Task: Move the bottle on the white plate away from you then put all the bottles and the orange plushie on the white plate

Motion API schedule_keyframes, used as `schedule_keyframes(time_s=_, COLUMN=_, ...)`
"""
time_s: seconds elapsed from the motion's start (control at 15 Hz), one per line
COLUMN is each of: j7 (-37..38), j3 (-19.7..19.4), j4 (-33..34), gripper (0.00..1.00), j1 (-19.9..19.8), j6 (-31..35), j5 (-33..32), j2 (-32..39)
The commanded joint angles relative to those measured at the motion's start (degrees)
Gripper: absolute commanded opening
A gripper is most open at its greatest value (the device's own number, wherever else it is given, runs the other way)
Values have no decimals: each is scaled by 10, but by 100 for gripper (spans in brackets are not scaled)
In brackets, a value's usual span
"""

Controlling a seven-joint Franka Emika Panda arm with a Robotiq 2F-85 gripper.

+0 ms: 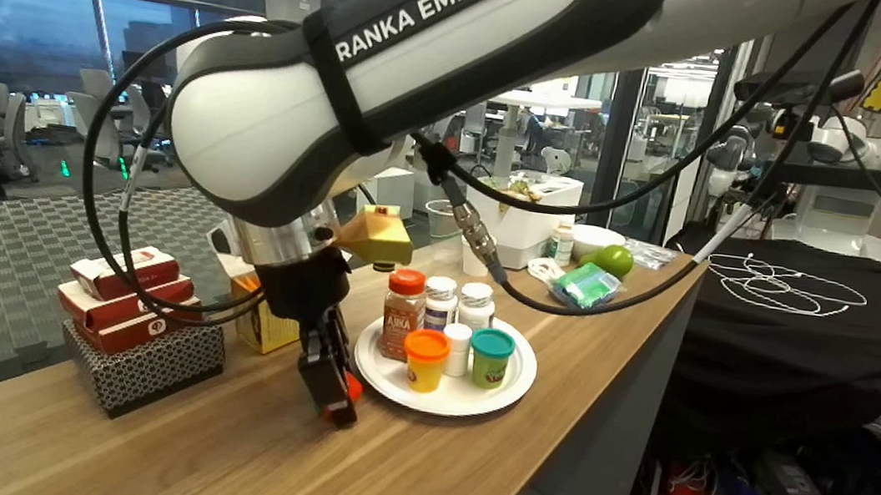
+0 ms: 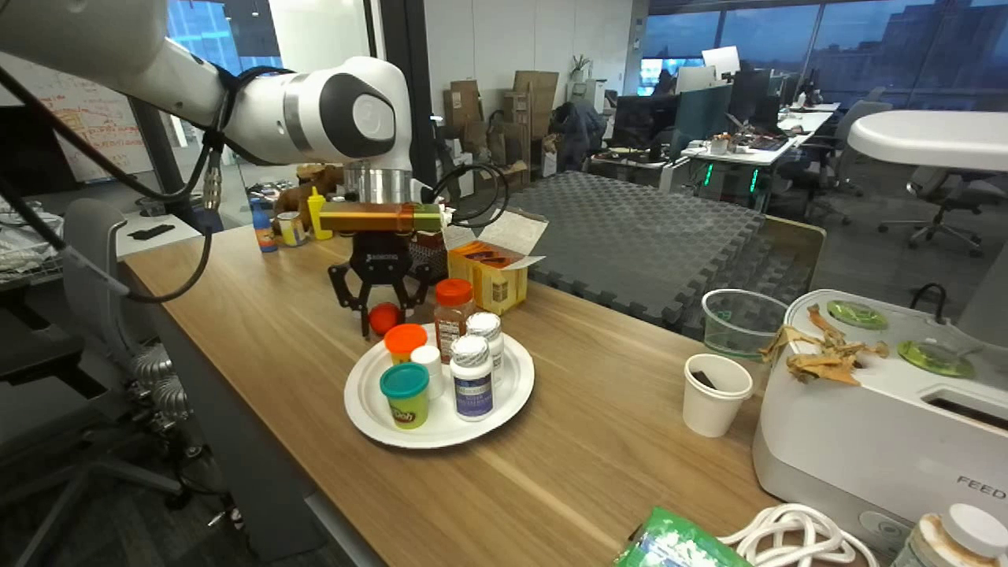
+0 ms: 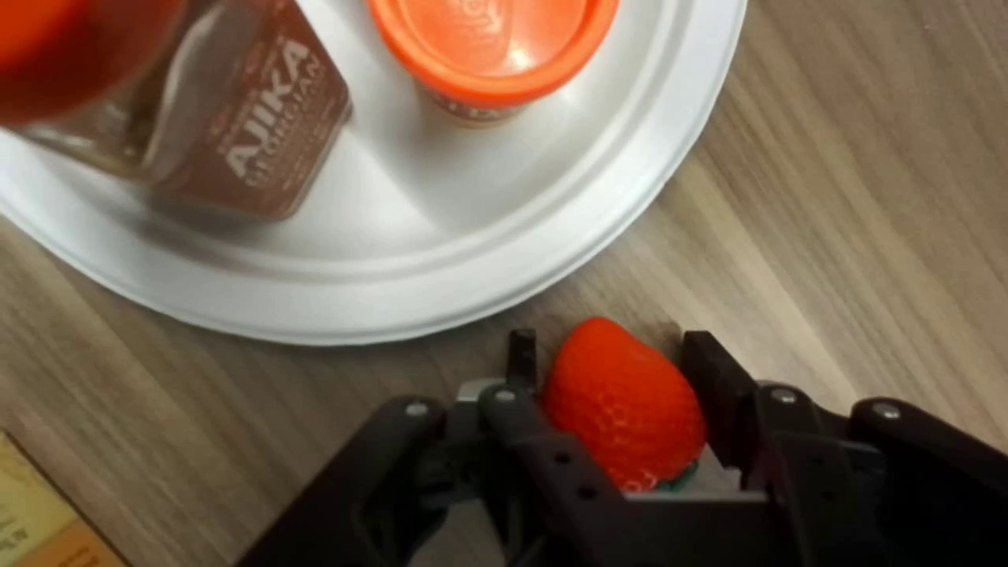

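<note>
The orange plushie [image 3: 622,402], strawberry-shaped with a bit of green, sits between the fingers of my gripper [image 3: 611,345], which is shut on it low over the wooden counter. Just beyond the fingertips curves the rim of the white plate [image 3: 378,315]. On the plate stand the tall red-capped bottle [image 1: 402,318], two white bottles [image 1: 440,302], a small plain white bottle [image 2: 428,370], the teal-lidded squat bottle [image 2: 405,405] and the orange-lidded cup [image 1: 424,367]. Which one the task means by "the bottle", I cannot tell.
Beside the plate is an open yellow carton [image 2: 500,287]. Red boxes [image 1: 140,299] are stacked on a patterned dark box [image 1: 148,367]. Farther along the counter are a paper cup [image 2: 713,398], a white appliance [image 2: 882,425] and a green packet [image 1: 585,285].
</note>
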Motion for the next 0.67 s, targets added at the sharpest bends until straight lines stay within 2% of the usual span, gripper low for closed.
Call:
schedule_keyframes(time_s=0.0, j7=1, j3=0, j4=47, gripper=25, j1=7, j6=-29, j5=7, j2=15)
schedule_keyframes(time_s=0.27, j7=46, j3=-3, j4=20, gripper=24, j1=14, j6=-12, j5=9, j2=-24)
schedule_keyframes(time_s=0.6, j7=170, j3=-12, j4=-77, gripper=24, j1=15, j6=41, j5=-5, j2=-112)
